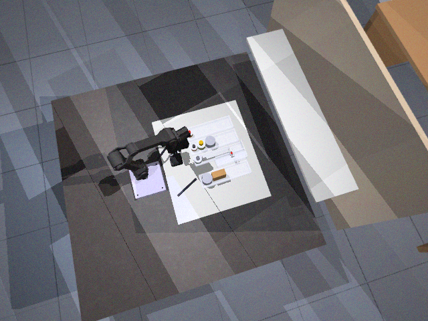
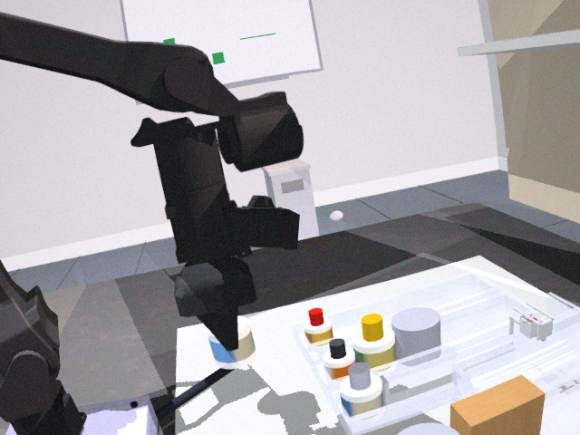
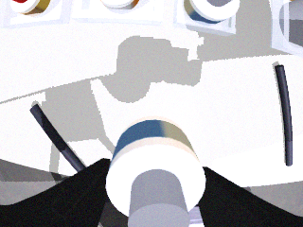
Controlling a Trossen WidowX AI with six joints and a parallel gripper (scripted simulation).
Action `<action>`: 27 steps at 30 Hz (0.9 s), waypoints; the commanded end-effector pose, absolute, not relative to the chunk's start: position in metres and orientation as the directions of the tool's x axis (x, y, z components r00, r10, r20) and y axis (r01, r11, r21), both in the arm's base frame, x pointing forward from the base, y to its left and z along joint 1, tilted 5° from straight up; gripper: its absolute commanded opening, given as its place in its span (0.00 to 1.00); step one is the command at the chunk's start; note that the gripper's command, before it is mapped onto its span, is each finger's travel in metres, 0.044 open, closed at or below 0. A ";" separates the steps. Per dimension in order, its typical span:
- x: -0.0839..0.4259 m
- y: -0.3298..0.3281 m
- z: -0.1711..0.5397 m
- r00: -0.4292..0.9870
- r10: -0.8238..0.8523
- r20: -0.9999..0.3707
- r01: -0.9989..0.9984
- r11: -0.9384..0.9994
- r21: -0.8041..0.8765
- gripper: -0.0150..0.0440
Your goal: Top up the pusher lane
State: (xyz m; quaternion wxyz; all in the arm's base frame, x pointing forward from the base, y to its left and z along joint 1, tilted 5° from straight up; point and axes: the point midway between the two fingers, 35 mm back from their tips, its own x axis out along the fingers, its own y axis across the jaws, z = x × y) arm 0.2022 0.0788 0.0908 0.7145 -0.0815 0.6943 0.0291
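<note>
the pincer [image 2: 230, 338] is closed on the loose jar [image 3: 154, 177], with one dark finger on each side of its white shoulder. this jar has a grey cap, a white collar and a label that is blue on one side and beige on the other. in the exterior view its base is a little above the white mat [image 2: 281, 374], and the shadow of the arm lies on the mat below and to the right of the pincer.

ahead of the pincer, in the wrist view, there is the clear lane tray [image 2: 468, 327] with its jars at the front ends of the lanes. the matching jar [image 2: 361, 391], also with grey cap and blue and beige label, is ahead and to the right of the pincer, well apart from the held jar. straight ahead is the black-capped jar [image 2: 337, 358], and ahead to the left the red-capped jar [image 2: 317, 325]. behind the black one there is the yellow-capped jar [image 2: 373, 341], and beside it a plain grey cylinder [image 2: 416, 333].

a thin dark rod [image 3: 286, 113] lies on the mat to the right of the pincer. a brown block [image 2: 497, 406] is further right, behind the matching jar. the mat lies on the dark tabletop [image 1: 103, 224].
</note>
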 end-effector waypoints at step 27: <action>0.276 0.044 0.037 0.028 -0.076 -0.997 -0.190 0.978 -0.080 0.25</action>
